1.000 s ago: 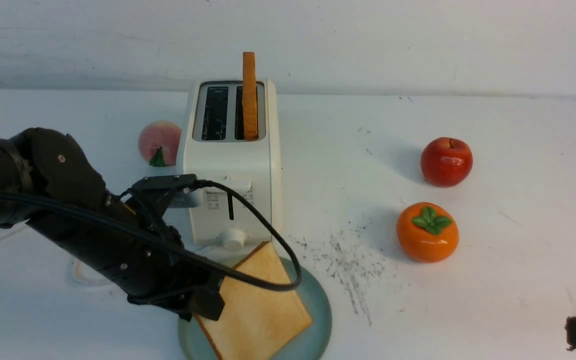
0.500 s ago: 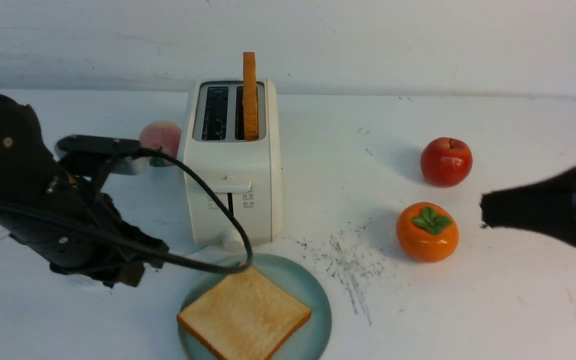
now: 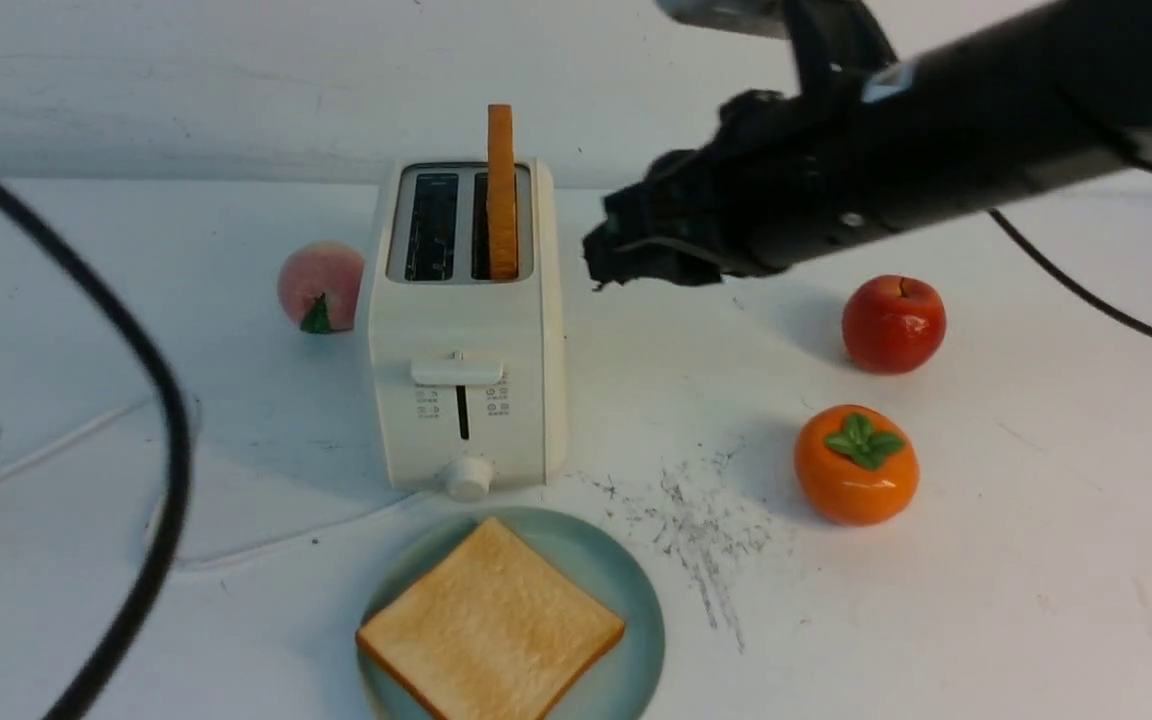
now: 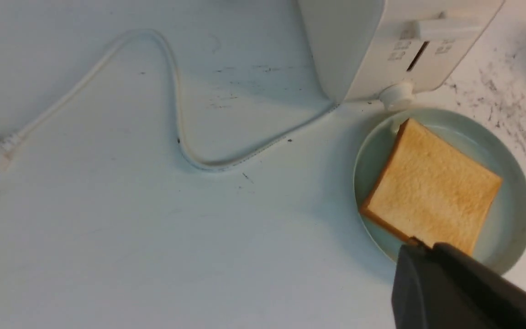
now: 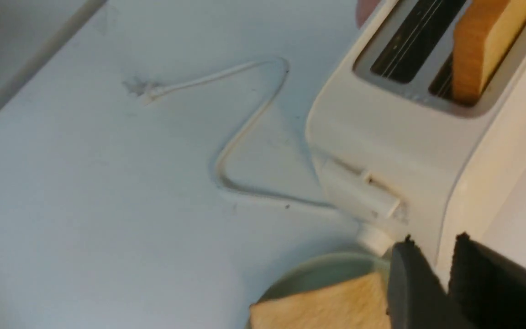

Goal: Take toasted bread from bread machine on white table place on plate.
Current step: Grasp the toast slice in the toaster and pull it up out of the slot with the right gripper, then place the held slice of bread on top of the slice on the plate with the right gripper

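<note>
Now: golden square toast slice on round blue-green plate; second slice upright in cream boxy toaster; right jaws slightly parted, empty, must straddle it; left jaws clenched, empty.

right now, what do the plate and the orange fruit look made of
Plate: probably glazed ceramic or melamine, smooth pale blue-green with a soft sheen. Orange fruit: likely a plastic or ceramic replica, glossy highlights and moulded-looking green leaves.
</note>
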Robot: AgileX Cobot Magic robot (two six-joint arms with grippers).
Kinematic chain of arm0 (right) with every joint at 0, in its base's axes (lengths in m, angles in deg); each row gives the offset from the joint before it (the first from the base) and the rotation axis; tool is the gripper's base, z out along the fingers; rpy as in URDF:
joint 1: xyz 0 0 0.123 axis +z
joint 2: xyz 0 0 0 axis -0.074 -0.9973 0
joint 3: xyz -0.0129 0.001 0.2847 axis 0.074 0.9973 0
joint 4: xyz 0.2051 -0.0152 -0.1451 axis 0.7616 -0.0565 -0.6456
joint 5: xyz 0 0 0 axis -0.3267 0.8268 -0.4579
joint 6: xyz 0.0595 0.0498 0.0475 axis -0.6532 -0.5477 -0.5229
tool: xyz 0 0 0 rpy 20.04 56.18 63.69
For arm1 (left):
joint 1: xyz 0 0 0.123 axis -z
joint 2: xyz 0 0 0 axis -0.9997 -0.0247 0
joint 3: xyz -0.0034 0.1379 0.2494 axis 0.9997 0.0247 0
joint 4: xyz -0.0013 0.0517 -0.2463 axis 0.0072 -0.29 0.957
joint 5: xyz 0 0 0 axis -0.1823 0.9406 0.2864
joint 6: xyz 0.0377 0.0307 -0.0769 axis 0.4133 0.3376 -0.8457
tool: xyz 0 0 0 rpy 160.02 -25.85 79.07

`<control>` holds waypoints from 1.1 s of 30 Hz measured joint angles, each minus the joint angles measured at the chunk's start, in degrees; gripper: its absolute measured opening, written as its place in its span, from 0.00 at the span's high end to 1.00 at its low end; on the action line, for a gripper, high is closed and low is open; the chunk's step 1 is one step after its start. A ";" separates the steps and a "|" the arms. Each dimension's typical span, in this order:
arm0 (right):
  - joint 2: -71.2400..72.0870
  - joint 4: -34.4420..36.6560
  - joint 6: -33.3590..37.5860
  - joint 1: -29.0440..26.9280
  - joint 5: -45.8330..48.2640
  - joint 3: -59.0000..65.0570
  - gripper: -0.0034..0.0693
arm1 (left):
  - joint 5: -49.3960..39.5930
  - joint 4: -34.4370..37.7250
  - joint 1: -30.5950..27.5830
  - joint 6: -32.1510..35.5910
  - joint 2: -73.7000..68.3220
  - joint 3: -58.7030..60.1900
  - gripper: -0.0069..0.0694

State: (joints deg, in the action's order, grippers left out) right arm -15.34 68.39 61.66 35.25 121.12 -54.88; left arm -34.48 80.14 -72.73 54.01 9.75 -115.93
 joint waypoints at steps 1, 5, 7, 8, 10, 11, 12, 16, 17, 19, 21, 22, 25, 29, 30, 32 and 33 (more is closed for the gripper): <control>-2.28 -2.16 -1.95 0.09 -0.66 -2.31 0.69 | -1.22 -0.11 0.00 -0.27 1.91 0.00 0.93; -9.29 -7.13 -7.44 0.14 -3.15 -9.62 0.48 | -5.29 -0.17 0.00 -1.60 7.88 0.00 0.93; -12.88 -7.83 -8.50 0.14 -4.16 -12.83 0.37 | -7.25 -0.29 0.00 -2.57 10.71 0.00 0.93; -14.57 -7.83 -8.75 0.14 -4.79 -14.51 0.31 | -8.10 -0.54 0.00 -2.89 11.92 0.00 0.93; -18.04 -7.78 -9.31 0.14 -6.12 -17.92 0.21 | -9.50 -1.56 0.00 -3.21 14.01 0.00 0.93; -18.04 -7.78 -9.33 0.14 -6.29 -18.21 0.21 | -9.62 -1.71 0.00 -3.21 14.21 0.05 0.93; -20.73 -7.78 -9.42 0.14 -7.51 -20.22 0.16 | -10.51 -3.22 0.00 -3.25 15.75 0.52 0.93; -25.47 -7.78 -9.50 0.14 -9.03 -23.33 0.18 | -12.05 -6.07 0.00 -4.78 18.27 2.72 0.93; -25.65 -7.78 -9.50 0.14 -9.03 -23.33 0.19 | -12.05 -6.11 0.00 -4.90 18.37 2.85 0.93; -26.85 -7.78 -9.64 0.14 -9.19 -23.72 0.44 | -12.05 -7.60 0.00 -5.84 19.50 5.17 0.93; -26.68 -7.77 -9.71 0.14 -8.66 -23.96 0.66 | -11.99 -8.41 0.00 -5.90 19.81 6.79 0.93; -26.63 -7.77 -9.71 0.14 -8.41 -24.05 0.69 | -11.99 -8.59 0.00 -5.90 19.81 7.01 0.93; -23.45 -8.18 -9.71 0.14 -4.69 -24.13 0.82 | -11.69 -8.91 0.00 -6.10 19.98 10.25 0.93; -16.24 -8.45 -9.36 0.14 0.91 -24.21 0.81 | -11.69 -8.80 0.00 -6.19 19.98 12.33 0.93; -13.72 -8.46 -8.88 0.14 3.39 -24.24 0.81 | -11.75 -8.58 0.00 -6.24 19.98 12.39 0.93; -8.87 -8.41 -7.34 0.14 8.08 -24.35 0.81 | -11.40 -8.12 0.00 -6.24 20.00 12.39 0.93; -6.32 -8.42 -6.50 0.14 11.21 -24.47 0.81 | -11.08 -7.81 0.00 -6.24 20.00 12.51 0.93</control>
State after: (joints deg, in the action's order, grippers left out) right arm -21.66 59.97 55.17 35.39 132.33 -79.35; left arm -45.57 72.32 -72.73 47.77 29.75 -103.42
